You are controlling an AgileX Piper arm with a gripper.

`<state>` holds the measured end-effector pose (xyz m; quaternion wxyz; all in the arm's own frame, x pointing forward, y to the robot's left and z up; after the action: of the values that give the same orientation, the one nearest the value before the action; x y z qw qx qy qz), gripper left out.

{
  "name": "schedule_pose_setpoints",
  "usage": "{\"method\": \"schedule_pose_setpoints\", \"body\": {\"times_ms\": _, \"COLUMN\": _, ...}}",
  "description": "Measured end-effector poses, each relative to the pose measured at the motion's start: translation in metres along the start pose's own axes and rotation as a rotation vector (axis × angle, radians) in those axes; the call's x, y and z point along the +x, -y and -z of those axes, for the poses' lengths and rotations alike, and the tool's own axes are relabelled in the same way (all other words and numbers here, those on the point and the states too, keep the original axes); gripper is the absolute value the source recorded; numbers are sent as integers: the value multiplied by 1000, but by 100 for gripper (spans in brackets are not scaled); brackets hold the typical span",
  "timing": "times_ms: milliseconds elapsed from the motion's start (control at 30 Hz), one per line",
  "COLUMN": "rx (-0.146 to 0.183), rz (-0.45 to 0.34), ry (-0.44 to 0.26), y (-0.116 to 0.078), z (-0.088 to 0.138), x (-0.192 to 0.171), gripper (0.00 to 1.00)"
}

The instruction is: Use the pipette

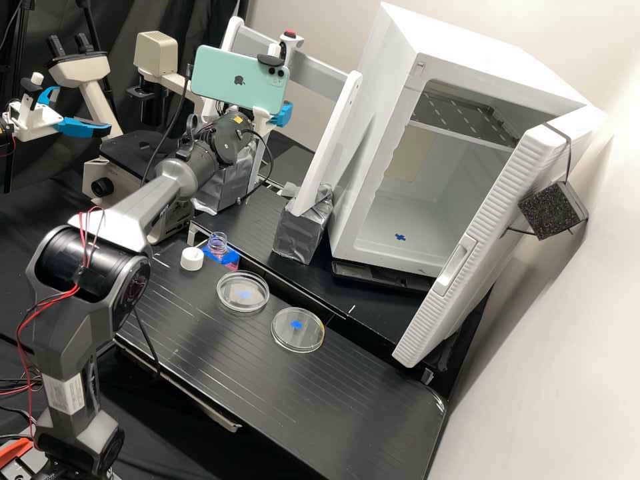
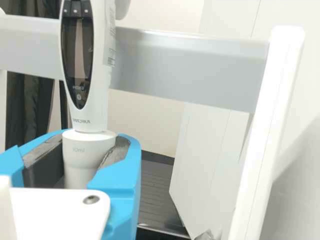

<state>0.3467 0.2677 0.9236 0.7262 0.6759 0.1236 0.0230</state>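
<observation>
Pipette (image 2: 102, 95): near upright, in your gripper (image 1: 283, 115), display and buttons facing your wrist camera; its red-topped upper end sticks up past your phone (image 1: 233, 80) in the high view.
Jaws: pinching the pipette by its wide lower sleeve, dark pads (image 2: 45, 159) against it on both sides.
Crossbar (image 2: 185, 65): grey, just beyond the pipette from your wrist camera; whether the two touch, you can't tell.
Uprights (image 1: 333, 140): white, ends of the crossbar, feet in blocks wrapped in silver tape (image 1: 301, 230).
Bottle (image 1: 219, 243): clear, uncapped, pink liquid, standing in a blue holder (image 1: 229, 257) on your counter (image 1: 333, 407).
Cap (image 1: 191, 259): white, on the counter, just beside the bottle.
Dishes: two, round and clear, side by side on the counter, a little apart; one nearer the bottle (image 1: 228, 293), the other nearer the cabinet (image 1: 311, 338); blue mark seen through each.
Cabinet (image 1: 393, 87): white, door (image 1: 490, 233) standing open, metal shelf (image 1: 460, 117) up inside, blue mark on its floor.
Foam block (image 1: 551, 210): black, strapped to the door.
</observation>
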Motion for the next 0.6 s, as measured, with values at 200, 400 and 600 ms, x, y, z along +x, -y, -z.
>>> {"method": "schedule_pose_setpoints", "body": {"times_ms": 200, "rx": 0, "rz": 7, "ry": 8, "y": 2, "z": -2, "x": 0, "gripper": 0}}
{"method": "schedule_pose_setpoints", "body": {"times_ms": 400, "rx": -2, "rz": 31, "ry": -20, "y": 12, "z": 2, "x": 0, "gripper": 0}}
{"method": "schedule_pose_setpoints", "body": {"times_ms": 600, "rx": -2, "rz": 56, "ry": -16, "y": 21, "z": 1, "x": 1, "gripper": 0}}
